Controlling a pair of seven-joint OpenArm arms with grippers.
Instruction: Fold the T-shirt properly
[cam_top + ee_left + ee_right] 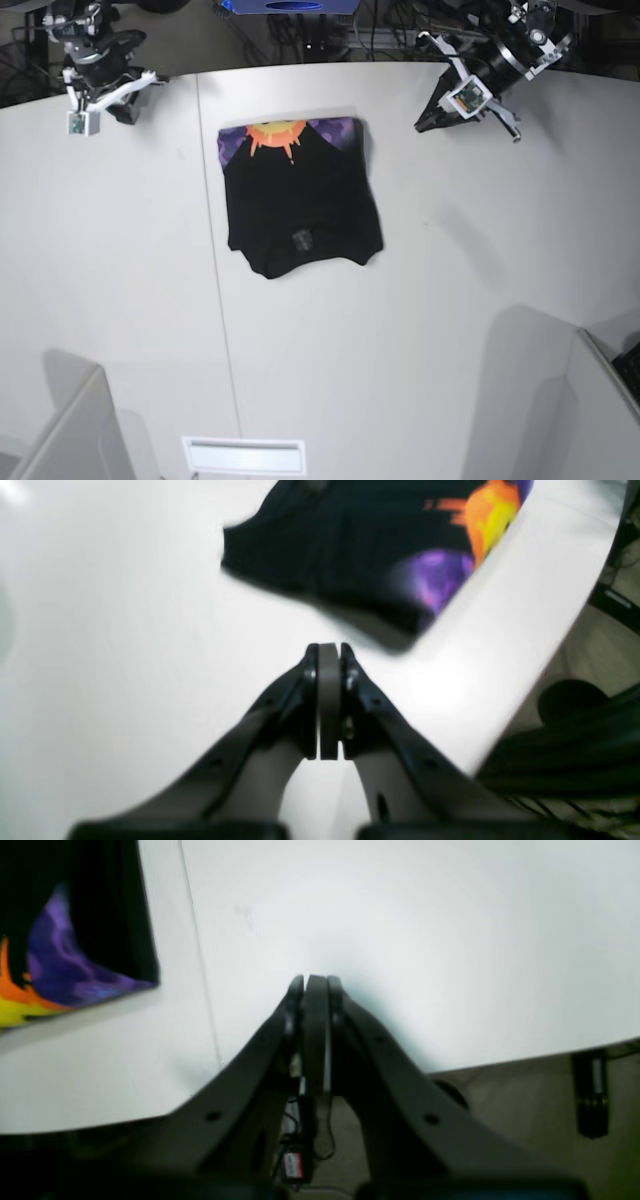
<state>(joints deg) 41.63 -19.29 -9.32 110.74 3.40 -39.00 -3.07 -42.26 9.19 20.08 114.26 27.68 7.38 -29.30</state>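
The black T-shirt (pixel 300 200) lies folded into a compact rectangle on the white table (pixel 450 300), with a strip of its purple and orange print along the far edge. In the left wrist view the T-shirt (pixel 350 555) lies ahead of my left gripper (pixel 328 650), which is shut and empty, apart from the cloth. My right gripper (pixel 315 982) is also shut on nothing, with the T-shirt's printed corner (pixel 75 940) off to its left. From the base camera, the left gripper (pixel 425 125) hovers right of the shirt and the right gripper (pixel 125 112) sits at the far left.
A seam (pixel 215 280) runs down the table just left of the shirt. Light panels stand at the near left corner (pixel 70 430) and near right corner (pixel 590 400). A white slot plate (pixel 243 455) lies at the near edge. Cables and gear sit beyond the far edge.
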